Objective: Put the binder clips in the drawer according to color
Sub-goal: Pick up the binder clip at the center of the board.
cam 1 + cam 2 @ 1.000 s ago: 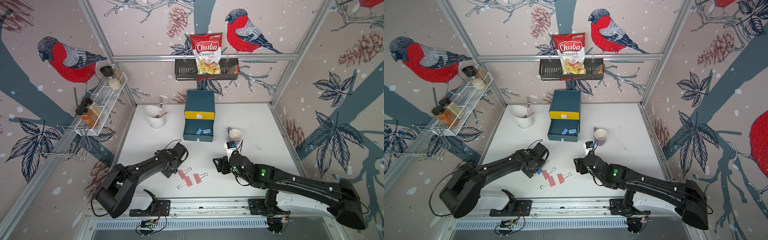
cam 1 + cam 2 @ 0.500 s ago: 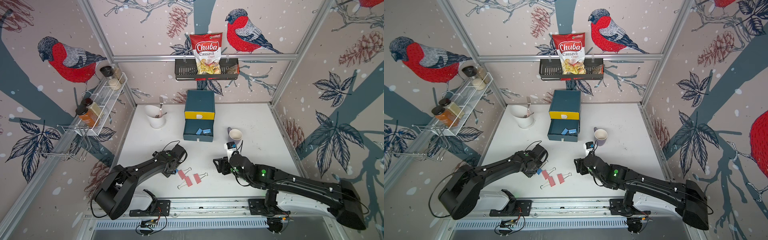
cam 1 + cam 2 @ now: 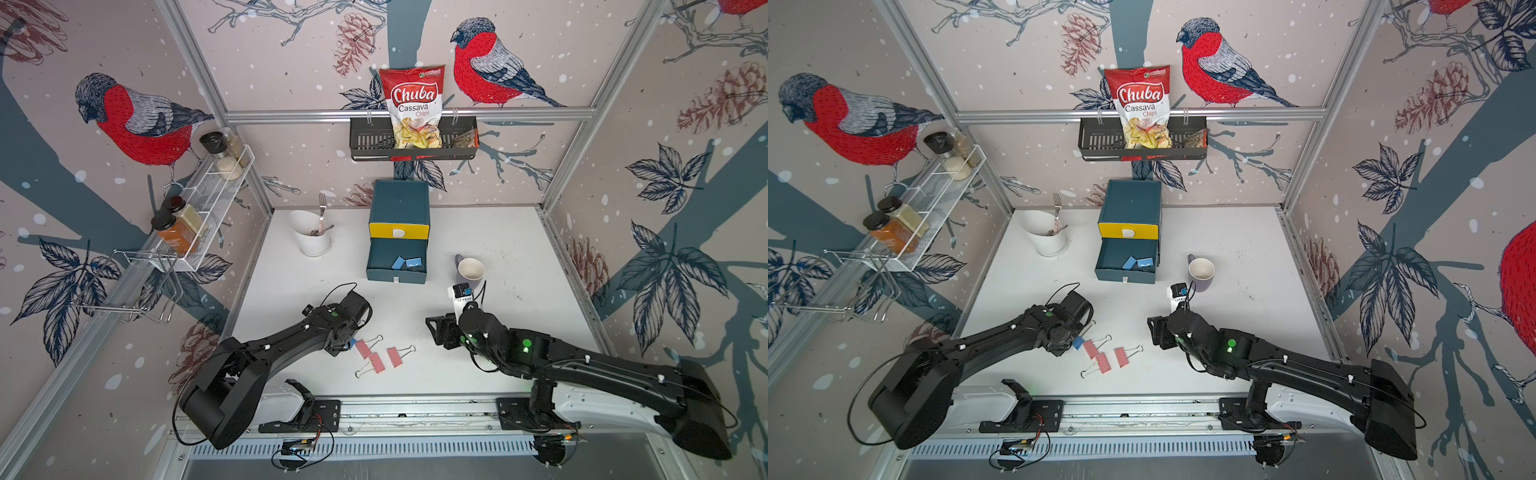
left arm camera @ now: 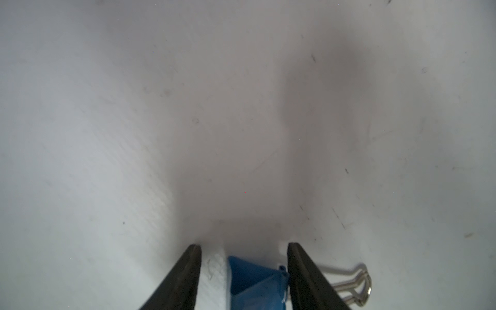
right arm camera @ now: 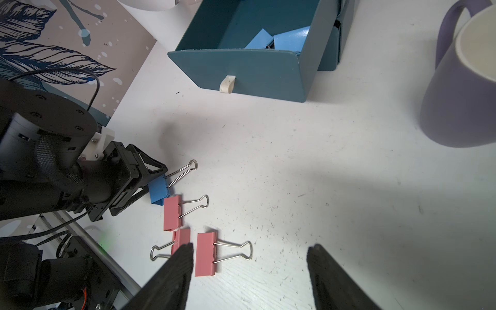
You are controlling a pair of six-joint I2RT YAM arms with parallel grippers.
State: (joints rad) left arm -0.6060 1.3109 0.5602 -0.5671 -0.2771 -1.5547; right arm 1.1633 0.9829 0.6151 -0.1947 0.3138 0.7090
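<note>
A blue binder clip (image 3: 353,343) (image 4: 255,279) lies on the white table with my left gripper (image 4: 243,245) (image 3: 348,344) closing on its body. Its wire handles (image 5: 185,170) stick out sideways past one finger. Three pink binder clips (image 3: 363,348) (image 3: 378,361) (image 3: 394,356) lie just right of it. The drawer chest (image 3: 399,203) stands at the back with its yellow top front shut. Its bottom drawer (image 5: 249,72) is pulled out with two blue clips (image 5: 268,40) inside. My right gripper (image 5: 251,248) (image 3: 436,332) hangs open and holds nothing, right of the pink clips.
A purple mug (image 3: 470,269) stands right of the open drawer. A white cup with a fork (image 3: 313,239) sits left of the chest. A spice rack and a basket with a chips bag hang on the walls.
The left gripper's jaws have narrowed onto the blue clip and the left wrist has shifted slightly toward the front. The right arm and the pink clips have not moved.
</note>
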